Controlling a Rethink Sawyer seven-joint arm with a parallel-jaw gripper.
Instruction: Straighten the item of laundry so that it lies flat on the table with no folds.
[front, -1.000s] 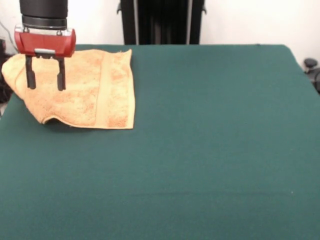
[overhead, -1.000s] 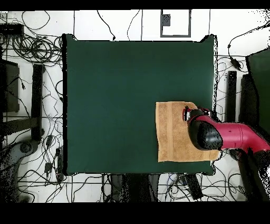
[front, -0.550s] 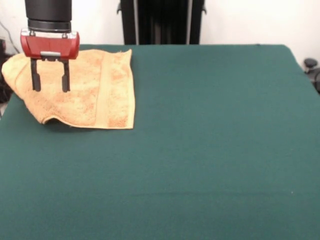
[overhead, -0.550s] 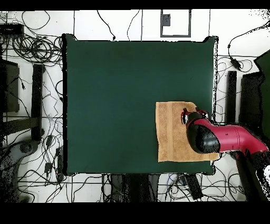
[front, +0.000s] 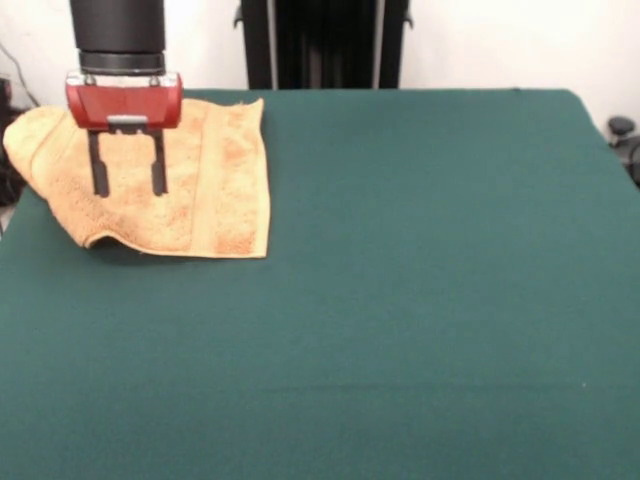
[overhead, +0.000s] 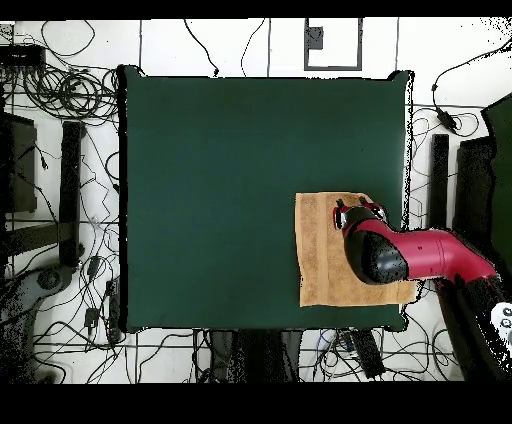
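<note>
Green felt table (front: 420, 300): large rectangular dark green top, mostly bare, far bigger than anything lying on it.
Red and black arm (overhead: 430, 256): reaching in over the table's right edge in the overhead view, ending above the cloth.
Orange-tan terry-cloth towel (front: 220, 180): lying at one corner of the table, top left in the front view, lower right in the overhead view; long axis along the table's near edge in the overhead view; woven band stripe close to the hem facing the table's middle.
Towel's outer end: bunched and rounded at the far left in the front view, seemingly spilling past the table's edge, not flat; the rest near flat.
Red-bodied gripper with two black fingers (front: 127, 186): released, fingers parted and pointing down at a slant, empty, hanging just above the towel's middle; contact with the cloth not clear.
Relation for the coming move: towel directly beneath the gripper; crumpled end to the gripper's left in the front view, banded hem to its right; likely a move across toward the banded hem, fingers still open.
</note>
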